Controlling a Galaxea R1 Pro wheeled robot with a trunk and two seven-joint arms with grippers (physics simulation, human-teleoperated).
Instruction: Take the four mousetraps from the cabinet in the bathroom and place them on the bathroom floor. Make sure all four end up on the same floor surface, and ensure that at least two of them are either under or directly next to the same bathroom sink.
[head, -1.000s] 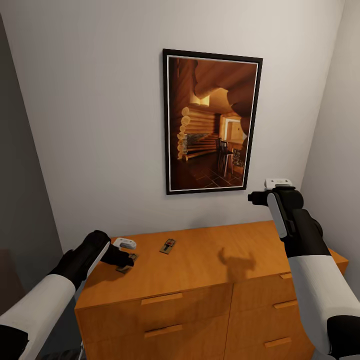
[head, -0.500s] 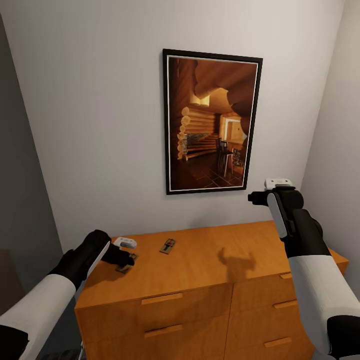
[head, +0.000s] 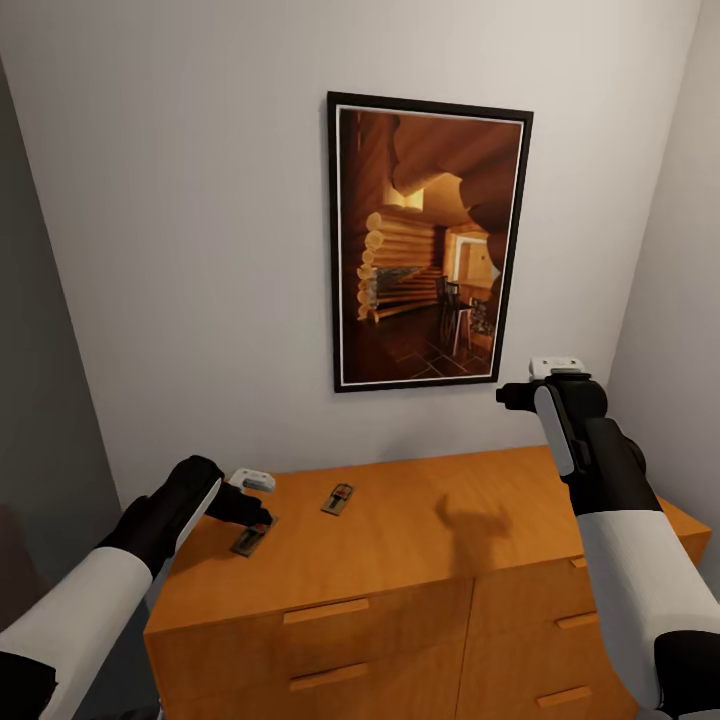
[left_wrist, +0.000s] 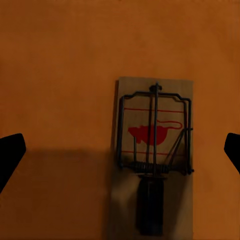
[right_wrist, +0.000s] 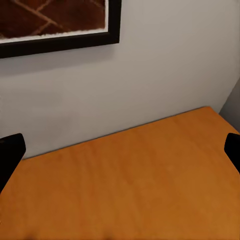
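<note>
A small flat mousetrap with a brown wooden base, a dark wire bar and a red mouse print (left_wrist: 152, 155) lies face up on the flat top surface of the low orange-brown wooden cabinet (head: 400, 540), near its front left corner, likely because it is the next one to be lifted. A second flat dark trap (head: 337, 498) rests well apart from it, toward 2 o'clock. The left gripper (head: 252, 510) hangs directly over the near trap, its black fingers (left_wrist: 11, 152) spread wide on either side and touching nothing, as if lined up to close across the short width of the base. The right gripper (head: 548, 385) is held high above the right half of the surface, its fingers (right_wrist: 10, 150) also wide apart and empty, probably parked clear of the pick
</note>
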